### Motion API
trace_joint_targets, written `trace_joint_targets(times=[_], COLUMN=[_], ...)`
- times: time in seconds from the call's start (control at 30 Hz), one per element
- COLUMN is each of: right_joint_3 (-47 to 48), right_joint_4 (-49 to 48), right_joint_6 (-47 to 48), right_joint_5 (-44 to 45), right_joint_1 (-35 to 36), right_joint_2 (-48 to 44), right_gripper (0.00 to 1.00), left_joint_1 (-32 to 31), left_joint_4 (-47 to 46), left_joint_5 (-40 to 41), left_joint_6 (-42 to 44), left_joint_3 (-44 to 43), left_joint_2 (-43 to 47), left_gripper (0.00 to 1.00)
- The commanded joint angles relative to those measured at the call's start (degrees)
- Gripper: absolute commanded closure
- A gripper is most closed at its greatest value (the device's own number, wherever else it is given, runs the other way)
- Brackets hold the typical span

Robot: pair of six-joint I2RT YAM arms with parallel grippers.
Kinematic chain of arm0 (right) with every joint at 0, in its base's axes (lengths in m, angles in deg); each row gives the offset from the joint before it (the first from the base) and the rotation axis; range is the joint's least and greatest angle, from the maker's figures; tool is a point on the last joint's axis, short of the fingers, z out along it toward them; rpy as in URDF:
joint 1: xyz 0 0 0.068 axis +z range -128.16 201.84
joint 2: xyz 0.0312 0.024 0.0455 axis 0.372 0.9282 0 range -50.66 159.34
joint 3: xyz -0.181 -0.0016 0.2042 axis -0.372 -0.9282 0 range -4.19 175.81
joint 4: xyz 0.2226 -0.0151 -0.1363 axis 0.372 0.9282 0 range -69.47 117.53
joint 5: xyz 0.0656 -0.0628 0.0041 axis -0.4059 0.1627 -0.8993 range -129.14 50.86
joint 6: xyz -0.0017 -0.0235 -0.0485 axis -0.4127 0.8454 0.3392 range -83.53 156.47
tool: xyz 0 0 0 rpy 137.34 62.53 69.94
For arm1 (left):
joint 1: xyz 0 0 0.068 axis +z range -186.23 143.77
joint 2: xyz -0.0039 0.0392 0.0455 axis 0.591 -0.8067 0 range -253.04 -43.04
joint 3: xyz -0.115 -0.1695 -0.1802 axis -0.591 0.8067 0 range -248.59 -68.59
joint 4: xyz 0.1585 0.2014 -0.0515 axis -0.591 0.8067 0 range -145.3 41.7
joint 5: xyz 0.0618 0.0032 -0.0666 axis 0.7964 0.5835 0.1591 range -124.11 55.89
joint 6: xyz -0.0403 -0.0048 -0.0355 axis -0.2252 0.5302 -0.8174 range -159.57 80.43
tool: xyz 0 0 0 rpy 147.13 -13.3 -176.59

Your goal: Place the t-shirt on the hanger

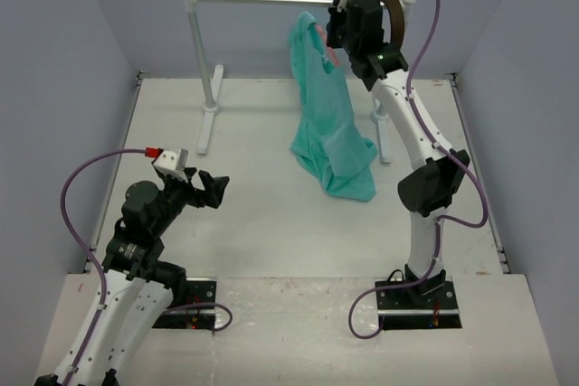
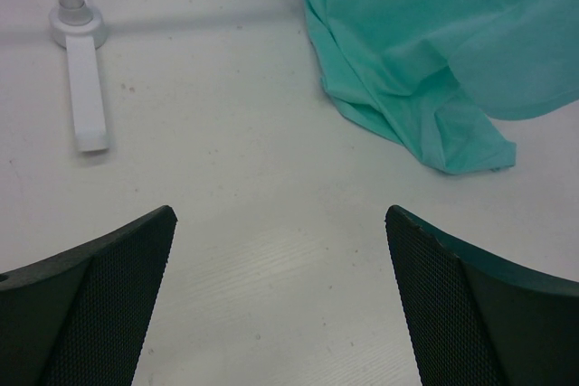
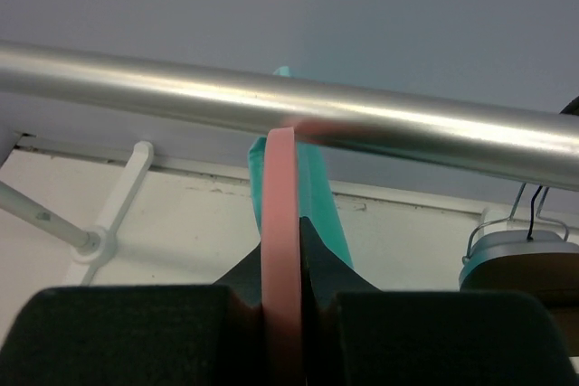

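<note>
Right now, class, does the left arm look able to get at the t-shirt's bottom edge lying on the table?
Probably yes: the left gripper is open and faces the t-shirt, with only bare table between them.

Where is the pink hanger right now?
Right wrist view: the hanger is clamped in the right claw, reaching up to the silver rail, with the t-shirt behind it.
</note>
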Motion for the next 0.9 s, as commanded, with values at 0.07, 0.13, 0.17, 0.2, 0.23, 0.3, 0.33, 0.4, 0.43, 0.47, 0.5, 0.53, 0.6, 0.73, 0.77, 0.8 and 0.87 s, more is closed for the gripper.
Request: trace_joint_targets(times=[0.07,0.13,0.17,0.2,0.23,0.3,0.33,0.4,0.43,0.47,0.5,0.53,0.6,0.73,0.77,0.8,0.87], right_joint_3=[-1.9,-4.2,-4.1,-4.0,-4.0,-4.9,-5.6,-7.3,-7.9,-8.7,-10.5,-12.5,-13.6,-14.1,-14.9,-16.1,-16.8], right_joint_4=[-3.3,-4.6,-4.5,-4.4,-4.4,-4.9,-5.6,-7.2,-7.8,-8.7,-10.3,-11.9,-12.9,-13.1,-13.3,-13.8,-14.9], right_joint_6=[-1.3,-1.6,-1.7,-1.7,-1.8,-2.0,-1.9,-1.6,-1.4,-0.8,0.1,0.4,0.4,1.0,1.5,2.3,2.8], right_joint_5=[0.5,1.2,1.3,1.5,1.5,1.2,0.9,0.2,0.2,-0.5,-1.8,-3.0,-4.6,-9.8,-10.7,-12.1,-12.3], right_joint_1=[0.4,0.8,0.9,1.0,1.1,1.4,1.5,1.5,1.5,1.5,1.4,1.2,0.7,-1.2,-1.5,-1.6,-1.6], right_joint_2=[0.8,0.3,0.3,0.3,0.2,-0.4,-1.2,-3.2,-3.7,-4.9,-6.6,-8.0,-9.6,-11.5,-12.2,-13.1,-14.0], right_gripper=[1.0,1.0,1.0,1.0,0.97,0.99,1.0,1.0,1.0,1.0,1.0,1.0,1.0,1.0,1.0,1.0,1.0], left_joint_1=[-0.7,-0.7,-0.7,-0.7,-0.7,-0.7,-0.7,-0.7,-0.7,-0.7,-0.7,-0.7,-0.7,-0.7,-0.7,-0.7,-1.0], left_joint_4=[-0.9,-0.8,-0.9,-0.9,-0.9,-1.0,-1.0,-1.1,-1.1,-1.0,-1.0,-1.0,-1.0,-1.1,-1.1,-1.1,-1.0], left_joint_5=[-0.5,-0.6,-0.6,-0.6,-0.5,-1.0,-1.1,-1.1,-1.1,-1.0,-1.0,-1.0,-0.9,-0.8,-0.8,-0.8,-0.7], left_joint_6=[-0.3,-0.4,-0.4,-0.4,-0.4,-0.2,-0.2,-0.2,-0.2,-0.2,-0.2,-0.2,-0.2,-0.3,-0.3,-0.3,-0.3], left_joint_3=[-0.4,-0.4,-0.4,-0.4,-0.4,-0.4,-0.4,-0.3,-0.3,-0.3,-0.3,-0.3,-0.3,-0.2,-0.2,-0.1,-0.1], left_joint_2=[0.5,0.6,0.5,0.5,0.5,0.4,0.4,0.3,0.3,0.2,0.2,0.3,0.5,1.2,1.4,1.7,2.1], left_gripper=[0.0,0.0,0.0,0.0,0.0,0.0,0.0,0.0,0.0,0.0,0.0,0.0,0.0,0.0,0.0,0.0,0.0])
